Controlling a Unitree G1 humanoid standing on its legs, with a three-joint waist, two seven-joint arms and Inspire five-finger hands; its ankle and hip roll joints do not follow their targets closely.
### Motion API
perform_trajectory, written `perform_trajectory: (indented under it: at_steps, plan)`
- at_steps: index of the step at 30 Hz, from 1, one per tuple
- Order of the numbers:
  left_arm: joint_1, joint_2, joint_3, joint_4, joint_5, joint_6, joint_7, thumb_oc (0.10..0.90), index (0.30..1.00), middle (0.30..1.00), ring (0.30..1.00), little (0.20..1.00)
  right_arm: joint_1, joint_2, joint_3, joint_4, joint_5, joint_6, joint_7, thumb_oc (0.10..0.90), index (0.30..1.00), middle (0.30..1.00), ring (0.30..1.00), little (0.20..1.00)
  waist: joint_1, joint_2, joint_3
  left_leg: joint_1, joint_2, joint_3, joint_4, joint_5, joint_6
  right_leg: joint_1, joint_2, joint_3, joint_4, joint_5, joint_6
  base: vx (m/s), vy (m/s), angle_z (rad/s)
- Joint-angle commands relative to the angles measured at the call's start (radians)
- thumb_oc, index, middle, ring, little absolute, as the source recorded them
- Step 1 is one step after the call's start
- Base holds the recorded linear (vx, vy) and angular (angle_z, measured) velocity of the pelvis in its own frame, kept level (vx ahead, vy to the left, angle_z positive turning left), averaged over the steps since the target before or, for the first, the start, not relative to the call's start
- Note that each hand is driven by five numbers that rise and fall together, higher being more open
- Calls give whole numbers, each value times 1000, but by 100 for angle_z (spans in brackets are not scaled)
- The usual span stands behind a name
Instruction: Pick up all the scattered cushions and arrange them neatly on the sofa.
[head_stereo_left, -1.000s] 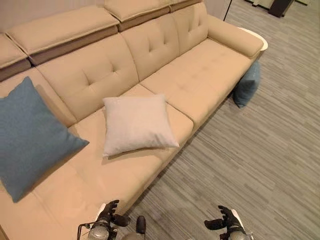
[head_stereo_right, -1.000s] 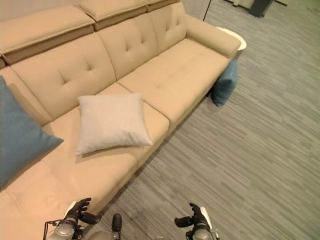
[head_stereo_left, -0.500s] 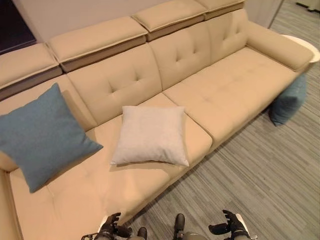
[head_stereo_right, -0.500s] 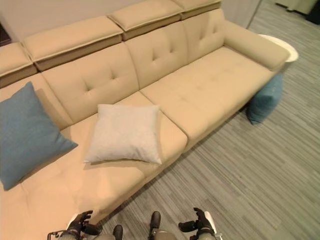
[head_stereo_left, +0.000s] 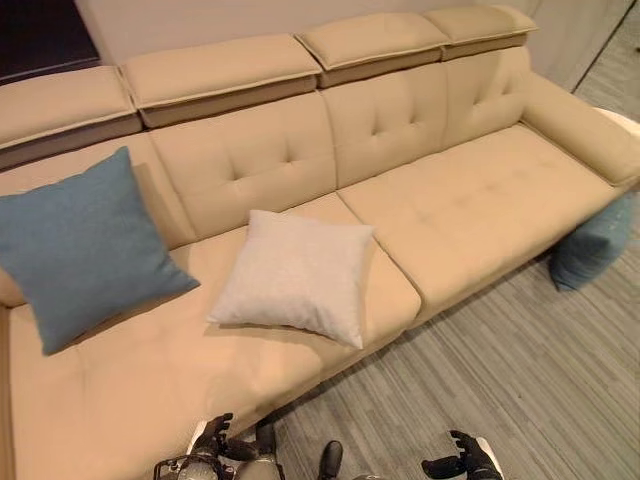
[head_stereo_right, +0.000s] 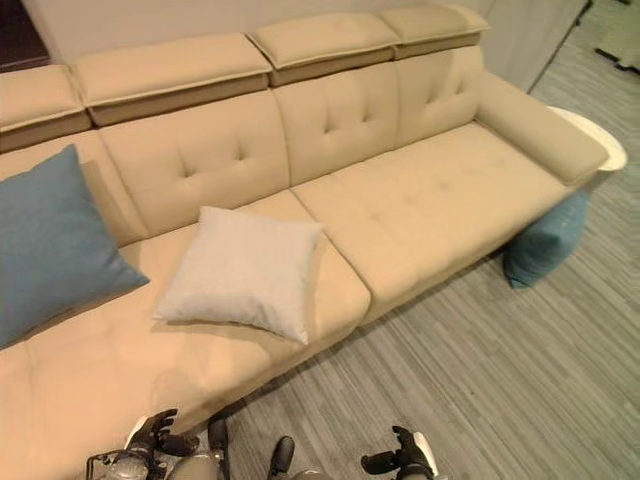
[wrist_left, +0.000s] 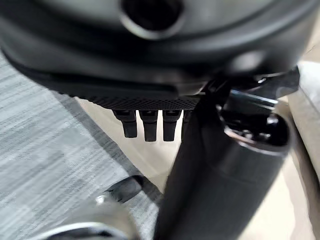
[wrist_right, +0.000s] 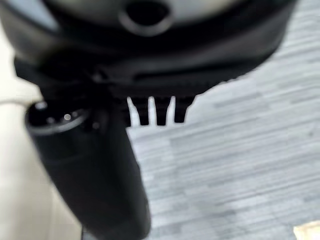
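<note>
**One cushion left on the floor**

Blue floor cushion wedged against sofa end, under the armrest. Blue cushion and light grey cushion already on seat. Left hand and right hand low, relaxed, empty. Likely to snag against sofa when pulled.

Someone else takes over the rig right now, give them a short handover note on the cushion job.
Left hand and right hand are low in front of the robot, fingers relaxed, holding nothing.
On the sofa: a blue cushion leaning on the backrest, a light grey cushion lying flat on the seat.
Left to do: a second blue cushion sits on the floor by the sofa's right armrest. Fetch it, then tidy the grey one.
</note>
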Motion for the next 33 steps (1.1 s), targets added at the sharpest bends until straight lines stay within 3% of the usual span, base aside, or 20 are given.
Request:
perform_trajectory:
  at_steps: [1,3,5,8,11,19,25,26,28,33]
  plan:
    - [8,17,5,-41,-1,-18,21,800,900,900,900,900,-17,-29,-10,-20,-5,-17,-15,800,900,900,900,900,21,10,-22,-10,-26,13,77,-95,31,-22,-150,15,309,-98,162,122,143,-41]
    - [3,25,8,-46,-3,-20,23,800,900,900,900,900,-27,-30,-11,-16,-9,-15,-12,800,900,900,900,900,13,20,-8,17,-29,5,67,-97,43,-82,-165,28,433,-63,183,91,112,-28]
    - [2,30,8,-49,-2,-26,24,800,900,900,900,900,-28,-32,-18,-16,-5,-19,-13,800,900,900,900,900,1,32,-5,46,-36,-14,47,-98,46,-118,-158,59,451,-56,181,125,50,7]
    - [-8,31,5,-44,1,-34,27,800,900,900,900,900,-35,-40,-21,-16,-10,-19,-19,800,900,900,900,900,-17,47,-5,74,-43,-46,13,-98,40,-156,-159,107,352,-51,166,130,-27,37]
    - [-23,37,-4,-31,13,-34,31,800,900,900,900,900,-39,-49,-15,-1,-27,-10,-28,800,900,900,900,900,-39,38,-4,92,-63,-79,3,-104,35,-162,-157,176,205,-1,173,110,-85,26]
    - [-11,37,48,-11,-11,-40,48,800,900,900,900,900,-19,-89,-55,23,-24,-18,-39,800,900,900,900,900,-33,30,-70,148,-53,-102,-60,-88,4,-30,-141,136,53,19,172,135,-126,33]
    - [-14,108,112,-84,-37,-46,70,800,900,900,900,900,-5,-183,-124,-86,-20,-36,-58,800,900,900,900,900,-30,34,-90,173,-39,-106,-85,-80,-13,20,-130,110,1,17,169,58,-41,6]
    - [-19,163,157,-143,-48,-54,89,800,900,900,900,900,-4,-242,-183,-188,9,-50,-69,800,900,900,900,900,-32,37,-97,179,-34,-105,-92,-80,-20,33,-126,101,-18,15,172,58,-15,10]
    - [-22,177,183,-167,-70,-58,102,800,900,900,900,900,-9,-254,-214,-229,39,-59,-76,800,900,900,900,900,-33,40,-101,183,-32,-103,-92,-83,-23,38,-126,98,-20,12,172,51,0,3]
    - [-33,174,254,-251,-198,-78,145,800,900,900,900,900,-42,-225,-282,-325,168,-78,-104,800,900,900,900,900,-31,49,-108,188,-28,-105,-92,-93,-27,46,-126,88,-20,0,172,46,6,3]
